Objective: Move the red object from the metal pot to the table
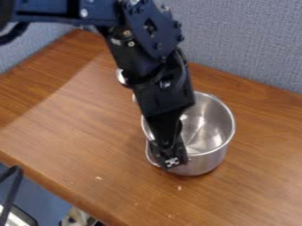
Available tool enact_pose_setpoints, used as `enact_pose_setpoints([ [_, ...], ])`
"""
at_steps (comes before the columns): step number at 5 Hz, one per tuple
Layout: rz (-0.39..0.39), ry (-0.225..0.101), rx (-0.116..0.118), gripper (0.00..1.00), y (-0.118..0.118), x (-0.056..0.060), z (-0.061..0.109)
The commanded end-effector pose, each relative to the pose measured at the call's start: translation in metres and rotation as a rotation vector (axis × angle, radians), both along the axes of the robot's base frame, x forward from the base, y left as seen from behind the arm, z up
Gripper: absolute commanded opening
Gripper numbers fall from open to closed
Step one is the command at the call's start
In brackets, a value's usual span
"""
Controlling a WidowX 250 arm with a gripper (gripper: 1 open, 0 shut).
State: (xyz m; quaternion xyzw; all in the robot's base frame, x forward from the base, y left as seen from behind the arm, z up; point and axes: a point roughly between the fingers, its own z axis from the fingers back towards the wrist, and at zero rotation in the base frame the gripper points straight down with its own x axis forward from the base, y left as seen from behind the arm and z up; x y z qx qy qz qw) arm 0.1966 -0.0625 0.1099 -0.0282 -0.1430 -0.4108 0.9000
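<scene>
The metal pot stands on the brown wooden table, right of centre. My black arm reaches steeply down from the upper left. Its gripper is low at the pot's near-left rim, over the thin wire handle. The fingertips are dark and small against the rim, so I cannot tell whether they stand apart or hold anything. The red object does not show; the arm covers the left part of the pot's inside, and the visible right part is bare metal.
A blue fabric wall runs behind the table. The table's front edge slants from the left side down to the bottom of the picture, left of the pot. Dark stand parts sit below it at the bottom left.
</scene>
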Motion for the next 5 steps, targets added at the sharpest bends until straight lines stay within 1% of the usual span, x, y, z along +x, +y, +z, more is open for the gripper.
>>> enact_pose_setpoints([
  [1,0.020,-0.008,-0.027,1.00,0.000,0.007,-0.003],
  [2,0.039,-0.002,-0.039,1.00,0.001,0.012,-0.009],
  [3,0.080,-0.006,-0.056,1.00,0.003,0.019,-0.015],
  [5,0.142,-0.030,-0.075,1.00,0.007,0.029,-0.025],
])
